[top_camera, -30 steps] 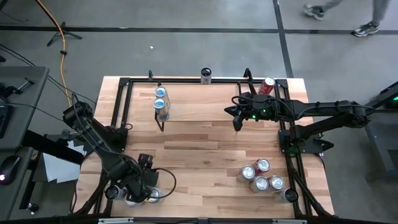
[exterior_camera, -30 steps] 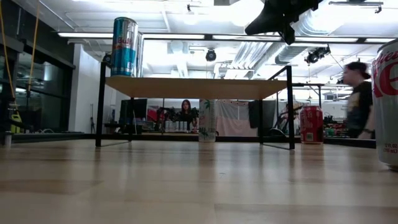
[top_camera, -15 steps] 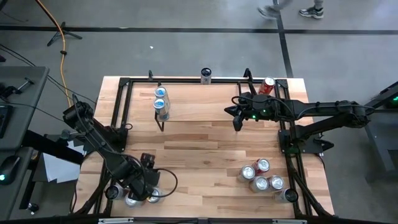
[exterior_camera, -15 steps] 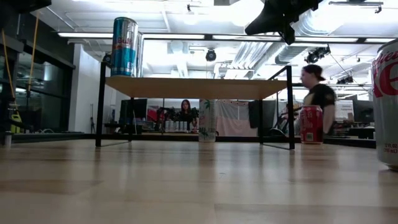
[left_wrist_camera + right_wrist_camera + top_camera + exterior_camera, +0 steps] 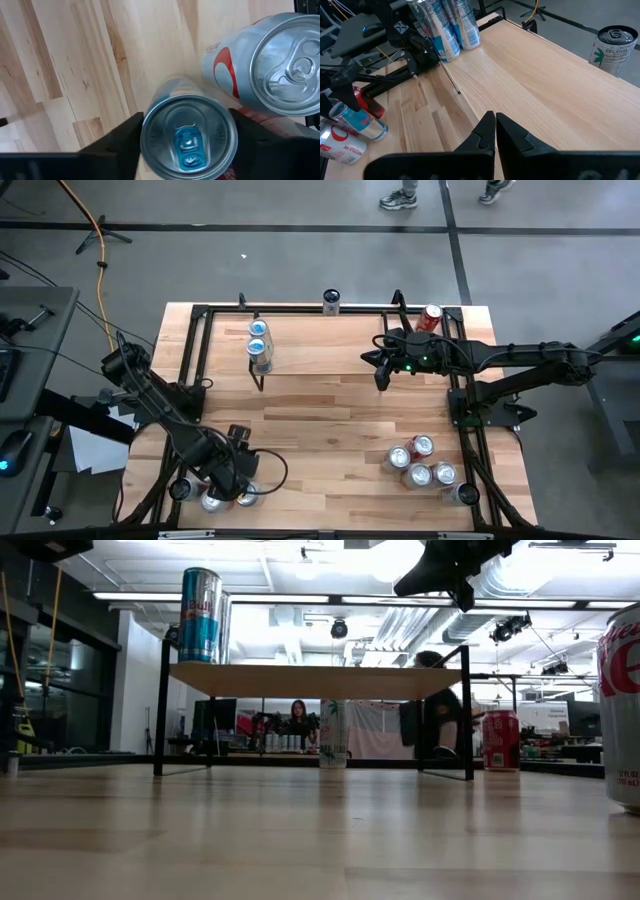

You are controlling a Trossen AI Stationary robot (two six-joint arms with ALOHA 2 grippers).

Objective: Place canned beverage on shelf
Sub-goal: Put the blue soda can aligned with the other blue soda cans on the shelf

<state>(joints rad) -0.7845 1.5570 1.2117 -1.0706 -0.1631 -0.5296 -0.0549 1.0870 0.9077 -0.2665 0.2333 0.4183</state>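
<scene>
Reach decided this moment: the left hand (image 5: 232,480) sat low at the near-left corner of the counter (image 5: 330,420), directly over the blue-tabbed can (image 5: 189,140) it was meant to lift. That can stood upright, its long axis pointing straight up at the wrist camera, with 1 dark finger on each side of its rim, so the hand looked set wide around it; whether the fingers already pressed the wall I could not tell. A silver and red can (image 5: 265,65) stood just beside it, close enough to be knocked. The shelf (image 5: 330,350) lay well apart, toward the far edge of the counter, with 2 blue cans (image 5: 259,345) already at its left end. The right hand (image 5: 495,127) hovered pinched together above the shelf's right end, much nearer the shelf yet far from the can.
</scene>
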